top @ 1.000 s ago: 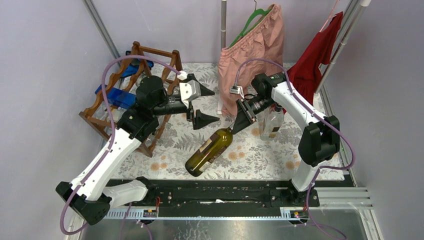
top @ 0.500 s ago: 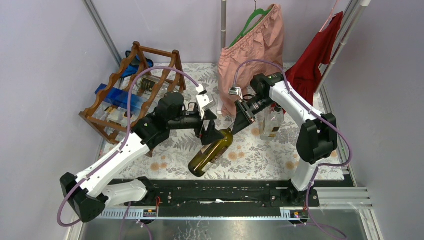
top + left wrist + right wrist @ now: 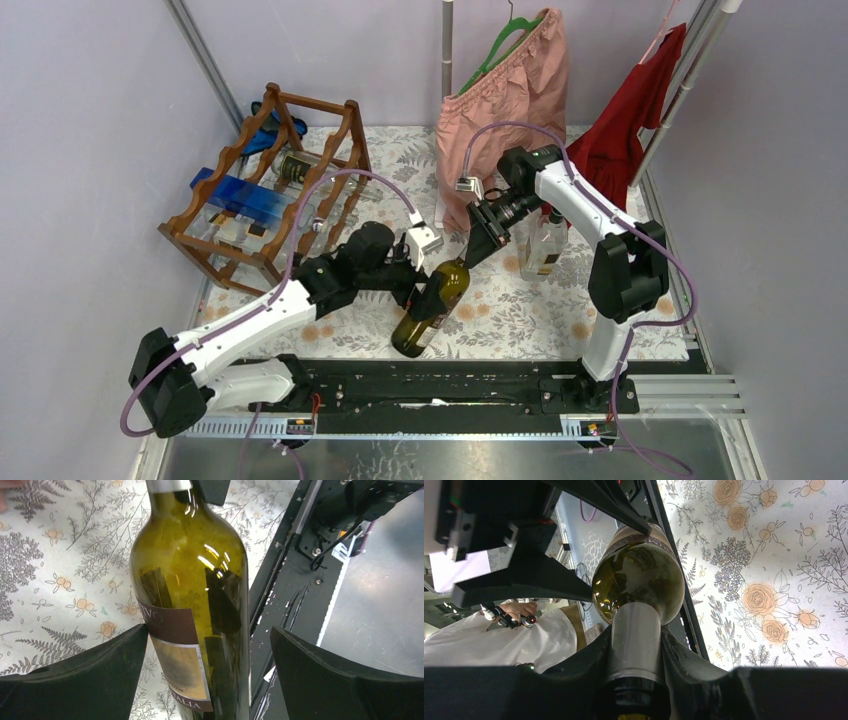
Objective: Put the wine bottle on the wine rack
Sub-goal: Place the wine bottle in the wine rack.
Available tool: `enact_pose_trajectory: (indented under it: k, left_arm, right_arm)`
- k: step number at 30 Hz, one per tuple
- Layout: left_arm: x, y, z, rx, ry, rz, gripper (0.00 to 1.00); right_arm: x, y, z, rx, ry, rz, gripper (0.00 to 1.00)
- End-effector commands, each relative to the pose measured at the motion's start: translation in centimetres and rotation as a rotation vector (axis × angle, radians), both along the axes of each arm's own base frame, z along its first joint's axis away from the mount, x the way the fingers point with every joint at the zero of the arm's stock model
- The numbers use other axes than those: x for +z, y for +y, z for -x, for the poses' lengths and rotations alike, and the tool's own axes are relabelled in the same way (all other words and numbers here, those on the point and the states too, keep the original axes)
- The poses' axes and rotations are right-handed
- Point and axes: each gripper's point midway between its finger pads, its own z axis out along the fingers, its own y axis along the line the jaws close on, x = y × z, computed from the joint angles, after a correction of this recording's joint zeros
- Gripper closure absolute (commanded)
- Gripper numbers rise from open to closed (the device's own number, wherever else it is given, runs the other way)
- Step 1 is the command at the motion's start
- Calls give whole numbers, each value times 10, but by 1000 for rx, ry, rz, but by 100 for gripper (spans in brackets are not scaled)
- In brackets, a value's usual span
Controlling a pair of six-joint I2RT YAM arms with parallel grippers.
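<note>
In the last second my left arm comes away from the rack (image 3: pixel 312 102) and down to the bottle (image 3: pixel 432 300), which swings a little. My left fingers (image 3: pixel 75 680) now stand wide apart on both sides of its round body. My right fingers (image 3: pixel 686 672) are clamped on the grey foil neck. I judge a handover is near. The wooden rack with wavy rails is well apart from both fingers. The olive glass is smooth and glossy with a paper label, so it may slip.

The tabletop (image 3: pixel 355 325) lies open between wine bottle (image 3: pixel 430 305) and far-left-corner wine rack (image 3: pixel 262 200); hanging clothes (image 3: pixel 505 90) and a clear bottle (image 3: pixel 543 248) crowd the far-right.
</note>
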Motion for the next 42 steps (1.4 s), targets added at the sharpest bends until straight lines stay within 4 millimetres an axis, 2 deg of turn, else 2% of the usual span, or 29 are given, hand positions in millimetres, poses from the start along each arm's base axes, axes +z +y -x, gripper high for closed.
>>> enact_pose_trajectory:
  k: [1, 4, 11, 14, 15, 16, 17, 18, 21, 22, 26, 29, 32, 36, 42]
  left_arm:
    - [-6, -9, -4, 48, -29, -7, 1]
    - [-20, -7, -10, 87, -49, -79, 1]
    - [-37, -16, -10, 77, -50, -104, 1]
    - [-44, -13, -12, 71, -65, -135, 7]
    - [-45, -12, -13, 61, -78, -149, 16]
    - [-46, -10, -14, 54, -89, -166, 35]
    - [-48, -8, -17, 59, -98, -192, 67]
    - [-49, -5, -18, 54, -112, -212, 79]
    - [-43, -4, -20, -18, -193, -233, 94]
    - [-39, -4, -22, -41, -230, -237, 96]
    - [-27, -4, -25, -180, -374, -271, 99]
    - [-25, -8, -28, -283, -427, -304, 100]
    - [-27, -10, -35, -342, -432, -340, 100]
    - [-23, -12, -48, -355, -452, -345, 100]
    - [-23, 4, -68, -372, -500, -419, 100]
  right_arm:
    - [38, 14, 1, -20, 39, -126, 100]
    - [38, 15, 0, -21, 39, -126, 100]
    - [40, 15, 2, -21, 46, -137, 100]
    - [42, 14, 6, -8, 35, -154, 100]
    - [44, 13, 8, -2, 29, -161, 100]
    - [44, 12, 10, 5, 24, -167, 100]
    - [45, 11, 12, 14, 17, -175, 100]
    - [46, 10, 15, 23, 16, -178, 100]
    - [47, 5, 23, 55, 1, -195, 98]
    - [47, 4, 25, 59, 8, -194, 92]
    - [41, -1, 32, 64, 20, -165, 50]
    - [41, -2, 36, 69, 12, -156, 29]
    - [41, -1, 39, 74, 26, -141, 24]
    - [27, -5, 44, 73, 79, -76, 26]
    - [15, -11, 51, 96, 76, -9, 28]
